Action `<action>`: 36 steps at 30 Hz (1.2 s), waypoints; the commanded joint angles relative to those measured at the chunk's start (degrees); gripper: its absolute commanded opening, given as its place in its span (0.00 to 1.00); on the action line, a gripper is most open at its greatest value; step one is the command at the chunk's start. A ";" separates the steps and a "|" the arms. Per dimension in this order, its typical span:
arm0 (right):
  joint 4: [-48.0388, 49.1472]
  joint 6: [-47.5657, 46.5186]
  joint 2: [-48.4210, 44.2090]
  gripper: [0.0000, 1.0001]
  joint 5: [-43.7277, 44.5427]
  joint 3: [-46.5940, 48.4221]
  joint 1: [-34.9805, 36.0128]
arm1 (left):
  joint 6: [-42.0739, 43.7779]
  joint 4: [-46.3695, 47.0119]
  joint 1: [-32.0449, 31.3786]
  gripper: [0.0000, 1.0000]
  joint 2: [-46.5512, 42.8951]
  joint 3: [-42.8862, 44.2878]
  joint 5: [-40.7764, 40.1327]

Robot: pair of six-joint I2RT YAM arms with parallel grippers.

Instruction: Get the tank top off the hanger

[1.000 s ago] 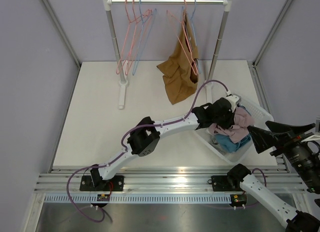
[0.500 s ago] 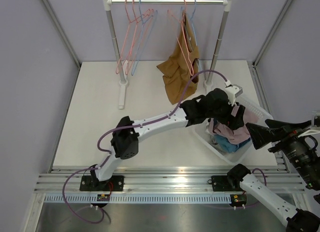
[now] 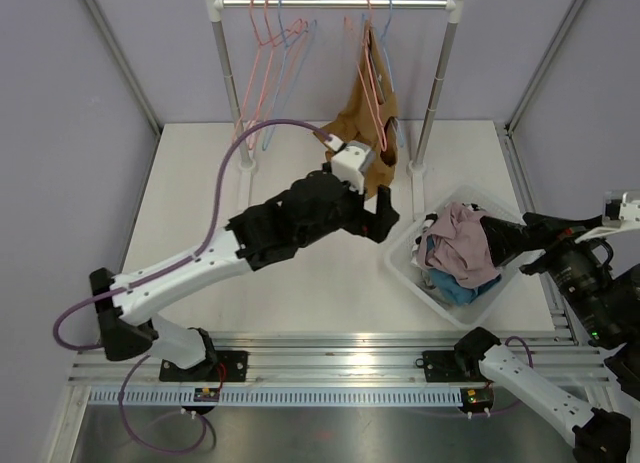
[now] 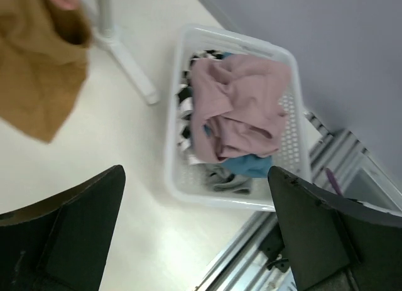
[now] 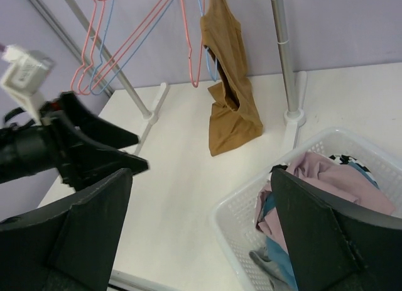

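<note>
A brown tank top hangs on a pink wire hanger at the right end of the rail, its hem near the table. It also shows in the right wrist view and, blurred, in the left wrist view. My left gripper hovers open and holds nothing, just in front of and below the tank top; its black jaws stand wide apart. My right gripper is open over the basket's right side, its jaws spread with nothing between them.
A white basket with a pink garment on top of other clothes sits right of the left gripper. The rail stands on two posts at the back and carries several bare pink and blue hangers. Purple walls close in both sides.
My left gripper opened, left the pink garment in the basket, and swung left and back toward the tank top. The right gripper moved left over the basket.
</note>
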 commanded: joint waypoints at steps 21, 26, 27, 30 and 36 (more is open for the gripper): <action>4.36 -14.24 66.74 0.74 -3.35 47.92 -8.65 | 4.36 -30.83 10.24 0.99 -37.25 -24.47 -16.47; 1.62 -15.92 79.39 0.68 -4.77 62.30 -10.85 | 5.34 -27.41 10.24 0.99 -40.17 -31.77 -21.06; 2.50 -15.92 80.20 0.66 -6.60 63.00 -11.55 | 5.68 -26.44 10.33 0.99 -40.43 -32.91 -20.19; 5.84 -17.92 83.80 0.55 -9.07 65.19 -11.82 | 6.74 -25.55 11.73 0.99 -40.87 -34.06 -17.45; 8.57 -18.65 89.52 0.29 -9.07 69.69 -12.26 | 7.71 -24.93 12.53 0.99 -42.45 -35.73 -17.19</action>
